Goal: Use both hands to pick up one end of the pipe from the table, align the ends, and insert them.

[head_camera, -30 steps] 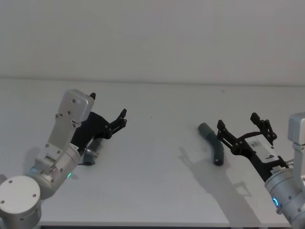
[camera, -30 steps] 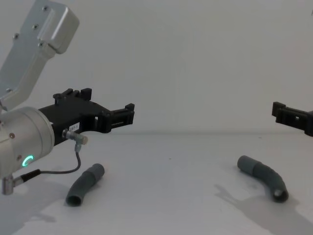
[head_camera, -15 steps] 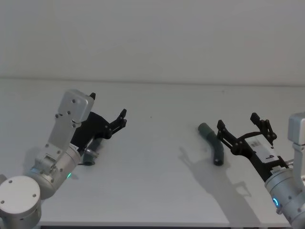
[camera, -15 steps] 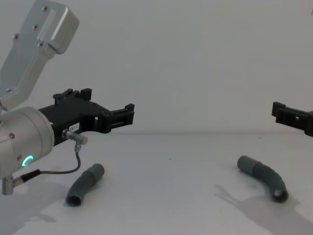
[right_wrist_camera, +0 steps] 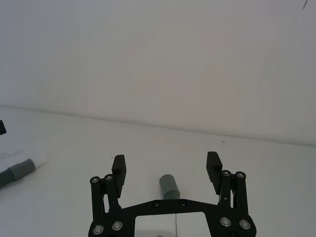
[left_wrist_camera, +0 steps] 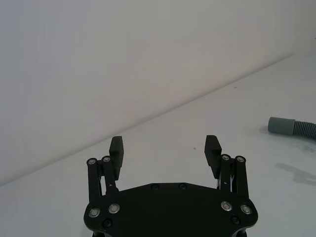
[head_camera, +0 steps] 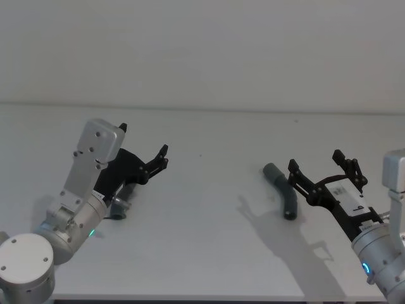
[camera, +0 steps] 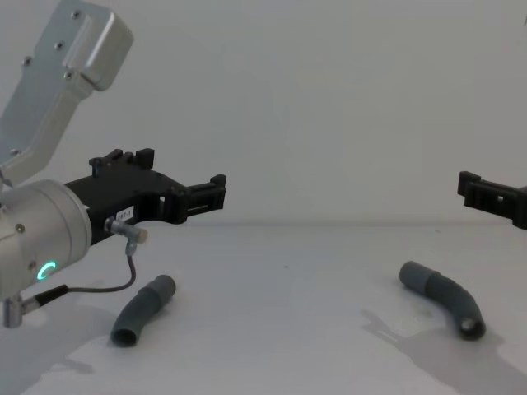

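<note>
Two dark-grey bent pipe pieces lie apart on the white table (head_camera: 202,209). The left piece (head_camera: 121,201) (camera: 144,309) rests under my left gripper (head_camera: 143,140) (camera: 185,177), which hovers above it, open and holding nothing (left_wrist_camera: 164,148). The right piece (head_camera: 283,190) (camera: 443,296) lies just in front of my right gripper (head_camera: 315,161) (camera: 486,196), also open and raised off the table. In the right wrist view a smooth cuff end (right_wrist_camera: 169,186) sits between and beyond the fingers of the right gripper (right_wrist_camera: 166,165). The left piece (right_wrist_camera: 15,171) shows far off there.
A white wall (head_camera: 202,50) meets the table at the back. The right piece's cuff (left_wrist_camera: 291,127) shows at the edge of the left wrist view. A thin grey cable (camera: 123,276) hangs from the left wrist near the left piece.
</note>
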### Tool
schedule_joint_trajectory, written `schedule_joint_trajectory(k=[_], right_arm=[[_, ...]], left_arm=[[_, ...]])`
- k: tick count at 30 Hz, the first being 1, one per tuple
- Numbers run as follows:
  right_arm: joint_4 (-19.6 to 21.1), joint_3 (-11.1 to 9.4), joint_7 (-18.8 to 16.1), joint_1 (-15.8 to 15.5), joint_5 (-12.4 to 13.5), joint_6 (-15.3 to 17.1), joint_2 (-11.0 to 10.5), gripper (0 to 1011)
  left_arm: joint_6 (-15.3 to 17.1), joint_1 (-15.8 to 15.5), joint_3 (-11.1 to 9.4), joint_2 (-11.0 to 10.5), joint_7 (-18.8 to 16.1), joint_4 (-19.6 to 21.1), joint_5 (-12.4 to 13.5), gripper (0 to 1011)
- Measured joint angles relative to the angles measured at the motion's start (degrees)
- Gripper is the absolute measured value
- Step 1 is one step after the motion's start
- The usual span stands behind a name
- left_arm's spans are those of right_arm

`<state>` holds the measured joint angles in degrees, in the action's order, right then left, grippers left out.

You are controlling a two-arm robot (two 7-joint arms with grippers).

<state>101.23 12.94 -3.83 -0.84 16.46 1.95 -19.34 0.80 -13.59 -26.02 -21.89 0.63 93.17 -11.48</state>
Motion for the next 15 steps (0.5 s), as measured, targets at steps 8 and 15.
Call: schedule_joint_trajectory(k=[8, 15], right_arm=[[0.0, 0.0, 0.0, 0.0, 0.0, 0.0, 0.0, 1001], [0.0, 0.0, 0.0, 0.0, 0.0, 0.0, 0.0, 1001]], left_arm=[[0.0, 0.0, 0.0, 0.0, 0.0, 0.0, 0.0, 1001], [0.0, 0.0, 0.0, 0.0, 0.0, 0.0, 0.0, 1001]])
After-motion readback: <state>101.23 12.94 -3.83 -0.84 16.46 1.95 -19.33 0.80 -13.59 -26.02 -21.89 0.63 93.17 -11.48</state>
